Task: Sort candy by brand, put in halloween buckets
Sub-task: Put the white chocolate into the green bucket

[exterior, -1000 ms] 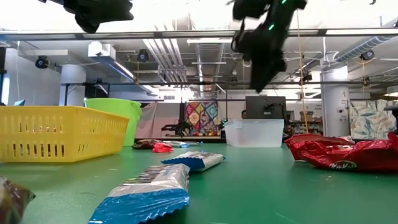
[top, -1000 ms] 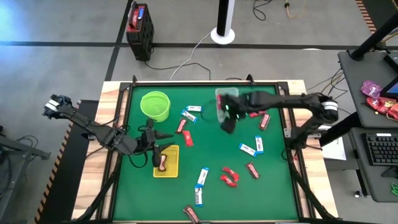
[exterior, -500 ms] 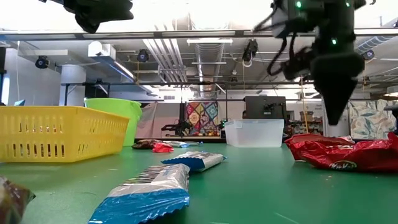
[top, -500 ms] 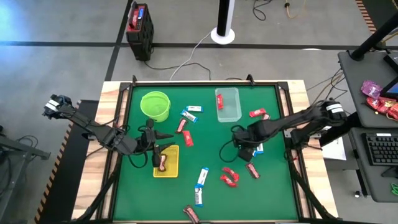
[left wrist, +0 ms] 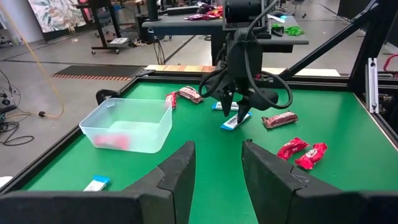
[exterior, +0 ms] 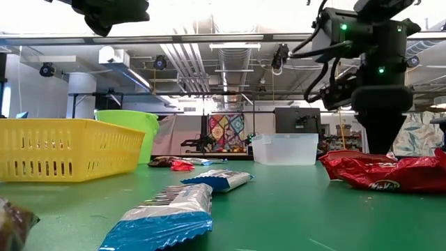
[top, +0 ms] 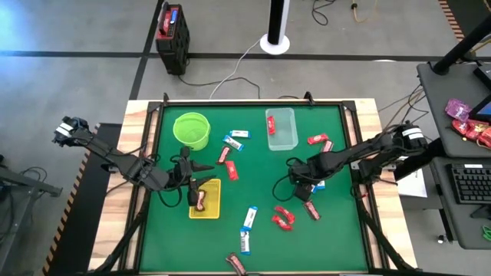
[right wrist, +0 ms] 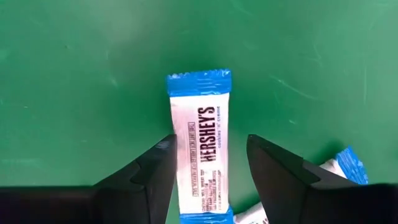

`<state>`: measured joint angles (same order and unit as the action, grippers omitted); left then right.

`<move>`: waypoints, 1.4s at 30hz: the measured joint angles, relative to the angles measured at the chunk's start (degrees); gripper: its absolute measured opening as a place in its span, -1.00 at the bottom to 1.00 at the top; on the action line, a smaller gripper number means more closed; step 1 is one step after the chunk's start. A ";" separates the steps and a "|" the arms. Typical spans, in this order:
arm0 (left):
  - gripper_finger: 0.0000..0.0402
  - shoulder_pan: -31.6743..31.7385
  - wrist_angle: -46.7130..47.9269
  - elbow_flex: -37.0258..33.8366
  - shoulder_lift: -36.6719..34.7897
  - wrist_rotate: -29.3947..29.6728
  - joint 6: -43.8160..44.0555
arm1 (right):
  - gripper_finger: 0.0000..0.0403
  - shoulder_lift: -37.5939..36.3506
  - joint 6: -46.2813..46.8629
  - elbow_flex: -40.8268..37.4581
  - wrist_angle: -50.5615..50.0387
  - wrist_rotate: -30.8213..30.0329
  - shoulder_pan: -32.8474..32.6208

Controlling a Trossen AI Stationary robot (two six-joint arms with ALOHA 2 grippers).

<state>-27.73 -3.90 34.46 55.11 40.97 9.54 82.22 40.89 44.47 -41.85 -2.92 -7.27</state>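
The right gripper (right wrist: 208, 171) hangs low over the green table (top: 261, 230), its fingers spread to either side of a blue-and-white bar (right wrist: 200, 158) printed "HERSHEY'S"; the fingers straddle the wrapper with a gap on the right side only and nothing is clamped. A second blue-and-white bar (right wrist: 345, 165) peeks in just beside it. From above, this gripper sits right of the table's centre, below the clear rectangular tub (top: 281, 128), which holds a red-wrapped candy. The left gripper (left wrist: 217, 168) waits above the yellow basket (top: 205, 199) near the left edge, its fingers parted and empty; a dark maroon bar (top: 200, 199) lies in the basket. The lime-green bucket (top: 192, 130) stands just behind the basket. In the low view a crumpled red wrapper (exterior: 383, 173) close to the camera shows "KitKat" lettering, and more blue-and-white bars (exterior: 167, 209) lie in the foreground. Other red, maroon and blue-and-white candies are scattered loose across the green surface, between the tub and the near edge.
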 joint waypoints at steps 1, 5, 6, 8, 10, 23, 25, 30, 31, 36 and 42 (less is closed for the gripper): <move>-0.42 0.00 0.00 0.00 0.00 0.00 0.00 | -0.08 0.27 -0.24 -0.19 0.48 -0.02 0.00; -0.42 0.00 0.00 0.00 0.00 -0.02 -0.02 | -0.12 2.14 -1.44 -0.33 1.43 0.28 0.00; -0.42 0.01 -0.01 0.00 0.00 -0.02 -0.02 | -0.14 2.73 -2.06 -0.25 1.75 0.39 0.00; -0.42 0.00 -0.17 0.00 0.00 -0.02 -0.02 | -0.17 3.83 -2.58 -0.22 2.25 0.54 0.00; -0.42 0.00 -0.14 0.00 0.00 -0.02 -0.02 | -0.24 4.29 -3.36 -0.18 2.60 0.61 -0.02; -0.42 0.00 -0.17 0.00 0.00 -0.02 -0.02 | -0.75 0.89 -3.61 0.13 5.49 0.44 0.00; -0.42 0.00 -0.17 0.00 0.00 -0.13 -0.02 | -0.75 -0.87 -4.20 0.12 8.04 0.44 0.00; -0.42 0.02 -0.31 0.00 0.07 -9.85 -3.09 | -0.76 -6.05 -6.23 0.12 23.35 1.36 0.02; -0.42 0.06 -0.92 0.00 0.34 -12.10 -4.25 | -0.76 -6.82 -7.41 0.13 27.78 2.18 0.00; -0.42 0.24 -7.37 0.00 3.77 -15.36 -12.95 | -0.76 -7.47 -12.69 0.13 48.62 9.83 0.01; -0.42 2.29 -17.65 0.68 9.49 -16.97 -21.41 | -0.76 -4.01 -14.97 0.21 63.15 17.11 0.02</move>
<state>-25.44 -21.56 35.14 64.60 24.00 -11.87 78.21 25.91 44.69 21.30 14.19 -7.25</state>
